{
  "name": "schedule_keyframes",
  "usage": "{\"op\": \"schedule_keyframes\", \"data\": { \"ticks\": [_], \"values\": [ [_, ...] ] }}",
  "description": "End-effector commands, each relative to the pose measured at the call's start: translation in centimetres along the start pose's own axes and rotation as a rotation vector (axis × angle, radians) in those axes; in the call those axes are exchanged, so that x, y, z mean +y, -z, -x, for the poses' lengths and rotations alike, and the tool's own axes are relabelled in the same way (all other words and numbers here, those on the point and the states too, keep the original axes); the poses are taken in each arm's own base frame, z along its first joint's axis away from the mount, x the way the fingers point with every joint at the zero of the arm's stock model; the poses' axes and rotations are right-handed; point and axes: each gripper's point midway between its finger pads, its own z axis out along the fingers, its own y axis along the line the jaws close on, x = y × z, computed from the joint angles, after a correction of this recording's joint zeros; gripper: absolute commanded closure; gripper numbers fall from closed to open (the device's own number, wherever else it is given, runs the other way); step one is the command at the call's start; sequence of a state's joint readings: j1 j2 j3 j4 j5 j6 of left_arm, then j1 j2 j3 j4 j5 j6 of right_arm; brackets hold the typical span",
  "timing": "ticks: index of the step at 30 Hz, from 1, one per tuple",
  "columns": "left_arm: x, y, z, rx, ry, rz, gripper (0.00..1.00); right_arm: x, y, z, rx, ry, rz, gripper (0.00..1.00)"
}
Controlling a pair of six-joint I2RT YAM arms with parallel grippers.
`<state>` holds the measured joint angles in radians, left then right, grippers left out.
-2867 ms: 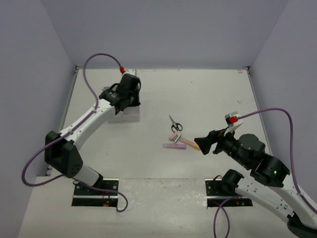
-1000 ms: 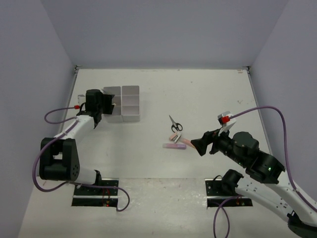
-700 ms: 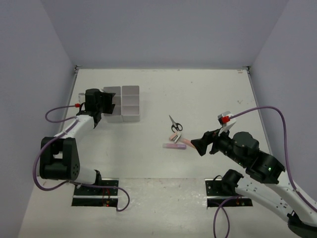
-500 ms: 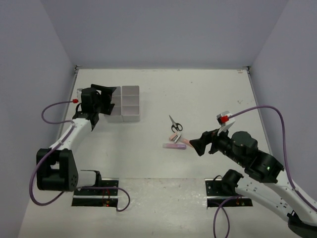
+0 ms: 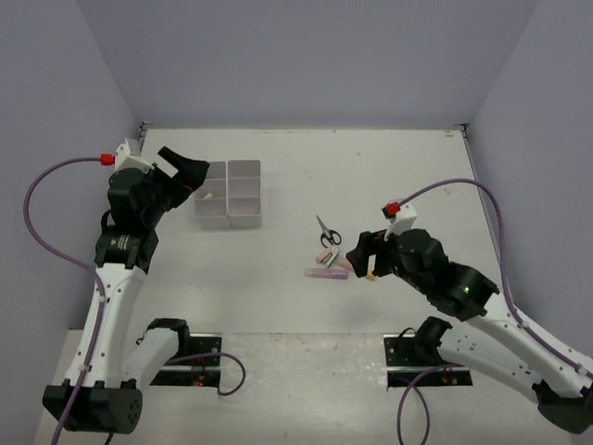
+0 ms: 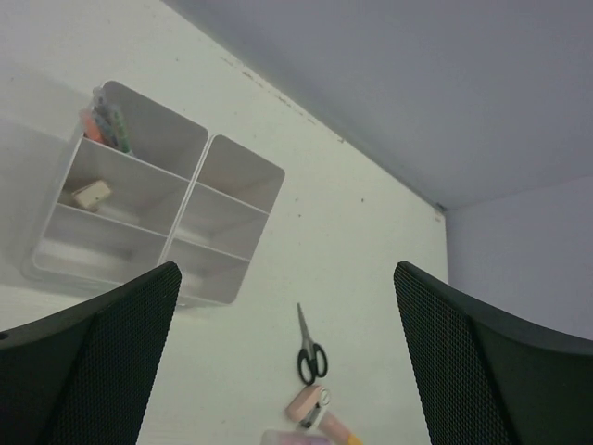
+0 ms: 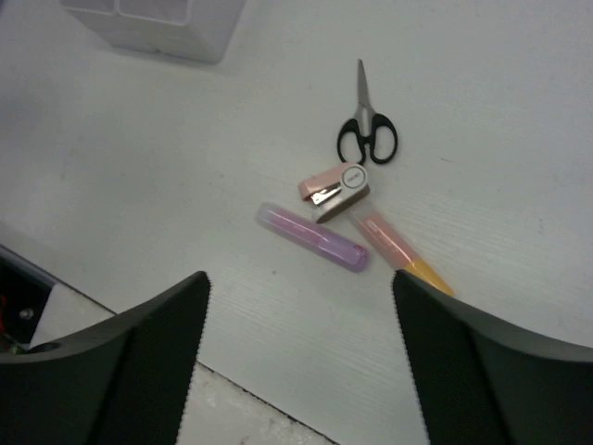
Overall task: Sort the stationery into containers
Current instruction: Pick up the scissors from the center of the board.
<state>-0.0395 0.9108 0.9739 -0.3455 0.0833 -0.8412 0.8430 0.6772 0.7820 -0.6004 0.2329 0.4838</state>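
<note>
The white containers [image 5: 228, 221] stand at the back left; in the left wrist view [image 6: 219, 287] the far left compartment holds upright pens [image 6: 105, 125] and the one below it a white eraser [image 6: 91, 194]. My left gripper [image 5: 182, 172] hangs open and empty, above and left of them [image 6: 285, 273]. Mid-table lie black-handled scissors [image 5: 327, 232] [image 7: 367, 126], a small pink stapler-like piece [image 7: 335, 191], a purple marker [image 7: 313, 238] and a pink-orange marker [image 7: 394, 246]. My right gripper [image 5: 363, 252] [image 7: 298, 283] hovers open just right of and above the markers, holding nothing.
Purple cables loop from both wrists. The arm bases [image 5: 176, 360] sit at the near edge on a lighter strip. Grey walls close the table at the back and both sides. A corner of the containers [image 7: 157, 32] shows at the top left of the right wrist view.
My left arm has lifted away from the containers toward the left and its jaws have spread wide. My right gripper has shifted left, closer over the markers.
</note>
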Motion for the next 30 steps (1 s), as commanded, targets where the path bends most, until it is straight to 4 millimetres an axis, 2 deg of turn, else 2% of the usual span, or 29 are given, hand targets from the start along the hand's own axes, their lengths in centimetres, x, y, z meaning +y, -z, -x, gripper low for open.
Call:
{"op": "schedule_keyframes", "data": {
  "ticks": [1, 2, 4, 5, 7, 8, 9, 11, 13, 16, 18, 23, 30],
  "values": [
    [1.1, 3.8, -3.0, 0.110, -0.277, -0.067, 0.00, -0.6, -3.0, 2.6, 0.003, -0.007, -0.133, 0.35],
    [1.4, 4.3, -3.3, 0.114, -0.300, -0.067, 0.00, -1.0, -3.8, 2.8, 0.021, -0.009, -0.162, 0.40],
    [1.6, 5.5, -4.0, 0.125, -0.374, -0.105, 0.00, -1.9, -6.2, 3.0, 0.090, 0.015, -0.200, 0.57],
    [1.6, 5.8, -4.3, 0.128, -0.406, -0.123, 0.00, -2.5, -7.2, 3.3, 0.116, 0.023, -0.216, 0.61],
    [2.3, 6.2, -4.9, 0.127, -0.475, -0.136, 0.00, -3.6, -9.6, 2.9, 0.186, 0.047, -0.255, 0.67],
    [2.7, 6.1, -4.9, 0.115, -0.482, -0.115, 0.00, -3.8, -10.3, 3.7, 0.189, 0.055, -0.261, 0.68],
    [3.0, 6.1, -5.1, 0.109, -0.484, -0.104, 0.00, -4.9, -11.1, 3.7, 0.218, 0.071, -0.281, 0.69],
    [3.7, 6.0, -5.7, 0.107, -0.479, -0.096, 0.00, -5.9, -13.0, 2.7, 0.318, 0.087, -0.287, 0.73],
    [4.3, 5.6, -6.4, 0.114, -0.470, -0.094, 0.00, -6.6, -15.2, 1.6, 0.403, 0.116, -0.297, 0.74],
    [4.3, 5.6, -6.6, 0.114, -0.462, -0.098, 0.00, -6.4, -17.1, 0.5, 0.480, 0.131, -0.271, 0.72],
    [4.4, 5.5, -7.0, 0.124, -0.459, -0.111, 0.00, -7.1, -18.2, -0.9, 0.529, 0.143, -0.290, 0.71],
    [4.3, 5.4, -8.0, 0.153, -0.467, -0.113, 0.00, -8.0, -19.6, -3.1, 0.596, 0.166, -0.305, 0.69],
    [4.8, 4.7, -8.9, 0.204, -0.462, -0.093, 0.00, -8.4, -21.3, -5.9, 0.672, 0.168, -0.279, 0.70]
  ]
}}
